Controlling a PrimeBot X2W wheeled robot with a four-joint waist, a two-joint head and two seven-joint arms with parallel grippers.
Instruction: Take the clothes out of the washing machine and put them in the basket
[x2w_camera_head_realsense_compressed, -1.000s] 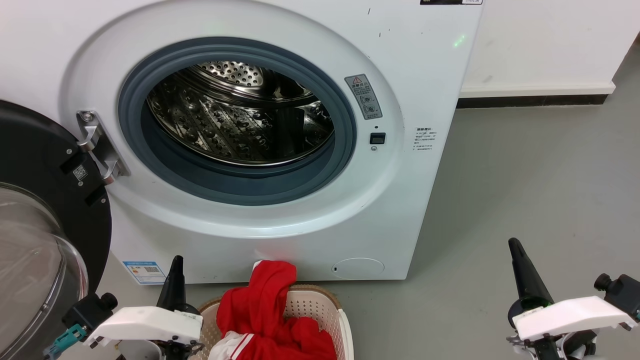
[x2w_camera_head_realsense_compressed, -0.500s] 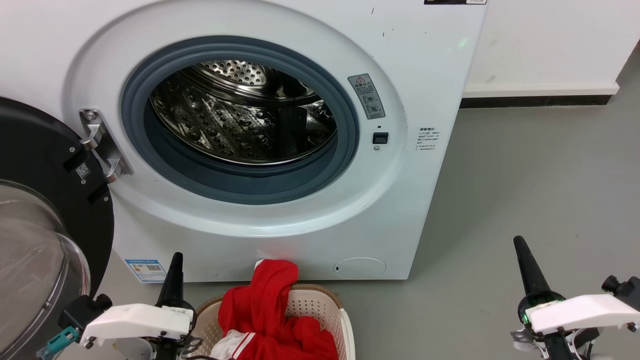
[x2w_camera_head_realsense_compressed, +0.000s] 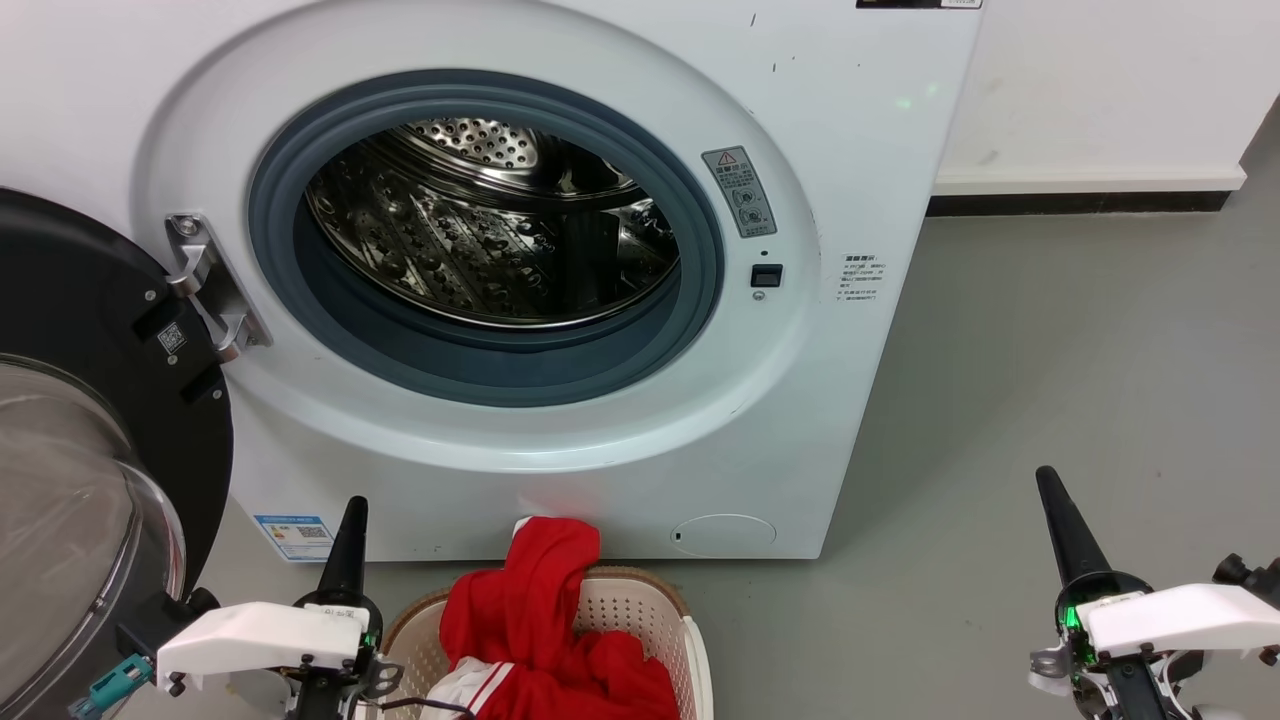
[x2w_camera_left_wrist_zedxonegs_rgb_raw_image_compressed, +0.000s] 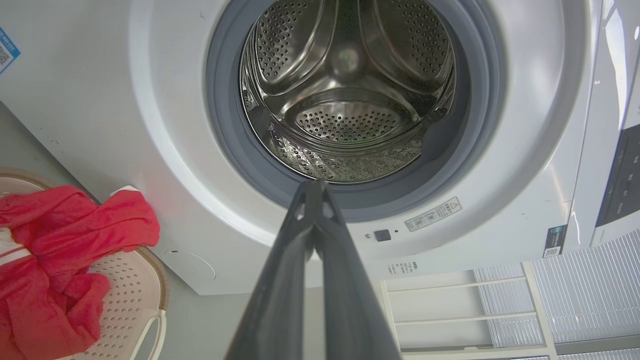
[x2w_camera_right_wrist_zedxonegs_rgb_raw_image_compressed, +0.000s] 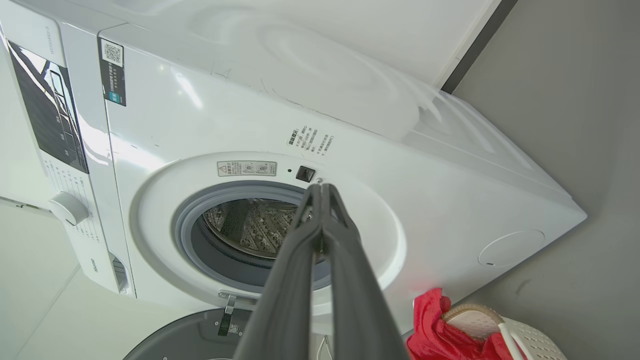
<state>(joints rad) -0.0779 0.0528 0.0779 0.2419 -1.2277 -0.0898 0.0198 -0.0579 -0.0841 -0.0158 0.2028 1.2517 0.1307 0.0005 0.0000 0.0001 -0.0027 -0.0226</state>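
a white front-loading washing machine (x2w_camera_head_realsense_compressed: 860, 120) stands with its round glass door (x2w_camera_head_realsense_compressed: 90, 500) swung open to the left. its perforated steel drum (x2w_camera_head_realsense_compressed: 480, 240) looks bare, and no fabric shows in it from the head or left wrist views. the clothes (x2w_camera_head_realsense_compressed: 540, 620), bright red with a striped piece low at the left, lie heaped in the cream laundry basket (x2w_camera_head_realsense_compressed: 650, 610) just before the machine. one red fold rises above the far rim. the left end effector (x2w_camera_head_realsense_compressed: 353, 515) sits beside the basket, pinched closed and holding nothing. the right end effector (x2w_camera_head_realsense_compressed: 1048, 482) waits well apart over the grey floor (x2w_camera_head_realsense_compressed: 1050, 330), likewise closed and empty. the unloading seems done. a good finish would be a last look deep into the drum, then nudging the raised fold down inside the rim, keeping clear of the open door.
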